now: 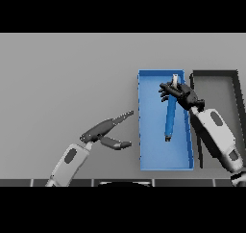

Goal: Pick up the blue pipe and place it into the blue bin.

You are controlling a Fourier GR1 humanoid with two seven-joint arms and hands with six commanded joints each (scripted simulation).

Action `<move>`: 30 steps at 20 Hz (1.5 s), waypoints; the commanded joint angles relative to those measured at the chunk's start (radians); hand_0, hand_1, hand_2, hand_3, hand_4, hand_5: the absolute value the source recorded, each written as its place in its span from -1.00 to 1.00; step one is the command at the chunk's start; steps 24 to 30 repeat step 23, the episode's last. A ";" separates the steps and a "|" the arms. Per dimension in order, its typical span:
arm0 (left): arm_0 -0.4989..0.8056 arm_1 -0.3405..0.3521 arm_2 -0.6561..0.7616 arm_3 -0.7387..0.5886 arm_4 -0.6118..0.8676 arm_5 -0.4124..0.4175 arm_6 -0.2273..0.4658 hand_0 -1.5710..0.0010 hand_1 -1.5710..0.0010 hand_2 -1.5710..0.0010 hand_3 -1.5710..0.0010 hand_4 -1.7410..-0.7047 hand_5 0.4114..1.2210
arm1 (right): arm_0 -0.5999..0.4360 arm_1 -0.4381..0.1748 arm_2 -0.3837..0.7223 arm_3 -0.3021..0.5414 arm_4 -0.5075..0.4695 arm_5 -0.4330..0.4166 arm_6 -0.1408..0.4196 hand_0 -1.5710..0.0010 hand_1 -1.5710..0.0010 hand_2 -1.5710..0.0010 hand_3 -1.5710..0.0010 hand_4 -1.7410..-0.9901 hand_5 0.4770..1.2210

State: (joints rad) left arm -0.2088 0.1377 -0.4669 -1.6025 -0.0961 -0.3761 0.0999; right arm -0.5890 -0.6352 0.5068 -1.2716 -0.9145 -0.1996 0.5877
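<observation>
The blue pipe (pixel 169 122) lies lengthwise inside the blue bin (pixel 142 131), its pale end (pixel 175 77) pointing toward the bin's far wall. My right hand (pixel 183 96) hovers over the pipe's upper part with its fingers (pixel 166 89) spread out straight to the left, not curled round the pipe. The hand hides the stretch of pipe beneath it. My left hand (pixel 102 129) rests over the table left of the bin, open, its fingers pointing right toward the bin.
A dark grey bin (pixel 236 85) stands directly right of the blue bin, partly covered by my right forearm (pixel 216 133). Bare grey table stretches to the left and behind both bins.
</observation>
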 commanded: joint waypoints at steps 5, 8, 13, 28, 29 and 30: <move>0.005 0.000 -0.001 0.010 0.003 -0.004 -0.024 1.00 1.00 1.00 1.00 0.63 -0.90 | -0.060 -0.081 0.191 0.029 0.059 0.097 0.008 0.72 0.75 0.76 0.81 0.53 0.20; 0.006 0.000 0.001 0.003 0.009 -0.004 -0.021 1.00 1.00 1.00 1.00 0.63 -0.90 | -0.058 -0.086 0.237 0.036 0.101 0.118 0.020 0.86 0.87 0.88 0.90 0.64 -0.08; 0.007 -0.009 -0.001 0.012 0.004 0.002 -0.014 1.00 1.00 1.00 1.00 0.60 -0.88 | -0.079 -0.065 0.251 0.085 0.139 0.109 0.012 0.95 0.96 0.96 0.97 0.65 -0.39; -0.011 -0.002 0.016 -0.010 0.047 -0.021 0.009 1.00 1.00 1.00 1.00 0.58 -0.86 | -0.068 -0.069 0.236 0.096 0.118 0.143 -0.017 0.99 0.99 0.99 0.99 0.63 -0.46; -0.011 -0.002 0.016 -0.010 0.047 -0.021 0.009 1.00 1.00 1.00 1.00 0.58 -0.86 | -0.068 -0.069 0.236 0.096 0.118 0.143 -0.017 0.99 0.99 0.99 0.99 0.63 -0.46; -0.011 -0.002 0.016 -0.010 0.047 -0.021 0.009 1.00 1.00 1.00 1.00 0.58 -0.86 | -0.068 -0.069 0.236 0.096 0.118 0.143 -0.017 0.99 0.99 0.99 0.99 0.63 -0.46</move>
